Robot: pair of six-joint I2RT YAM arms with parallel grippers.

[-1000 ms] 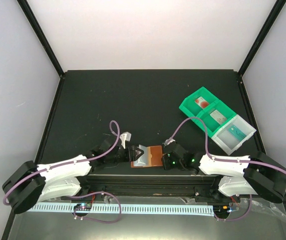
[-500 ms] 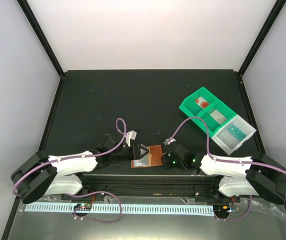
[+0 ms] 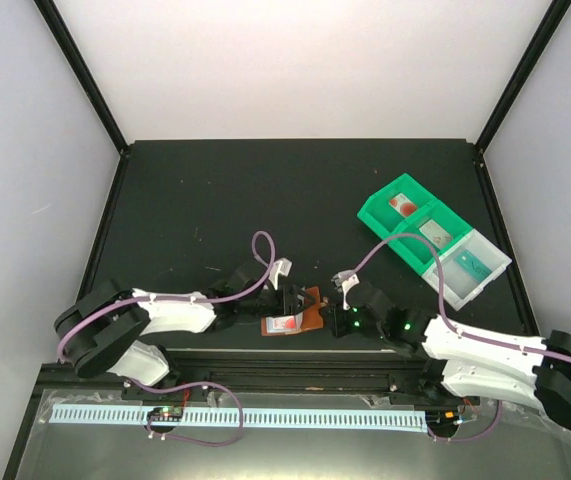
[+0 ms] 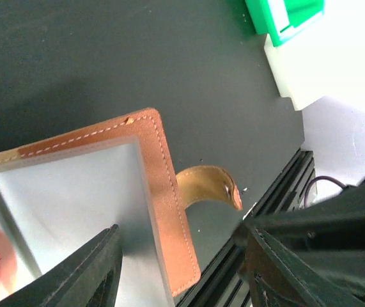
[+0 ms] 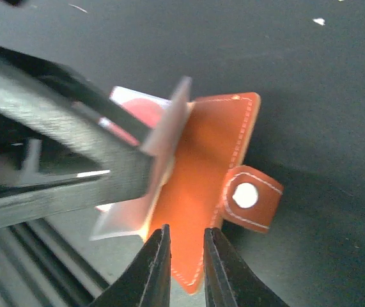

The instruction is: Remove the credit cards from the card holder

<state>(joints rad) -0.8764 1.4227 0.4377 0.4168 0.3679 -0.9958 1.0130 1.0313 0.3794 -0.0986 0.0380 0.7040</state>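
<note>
**Risk: slippage during card extraction**

Weak restraint could have let the card holder (image 3: 310, 312) slide along with the red-blotted card (image 3: 285, 323). The left tool (image 4: 181, 233) stood wide over the lining (image 4: 73, 192). The right tool (image 5: 186, 233) was narrow at the holder's edge, grip unconfirmed. The holder lay near the front edge of the desk (image 3: 215, 200), long axis left–right, snap tab (image 5: 249, 195) pointing right.

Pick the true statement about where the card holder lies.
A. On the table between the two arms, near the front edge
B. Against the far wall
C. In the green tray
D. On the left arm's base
A: the top view shows the card holder on the table between the left arm and the right arm, well apart from the green tray.
</note>
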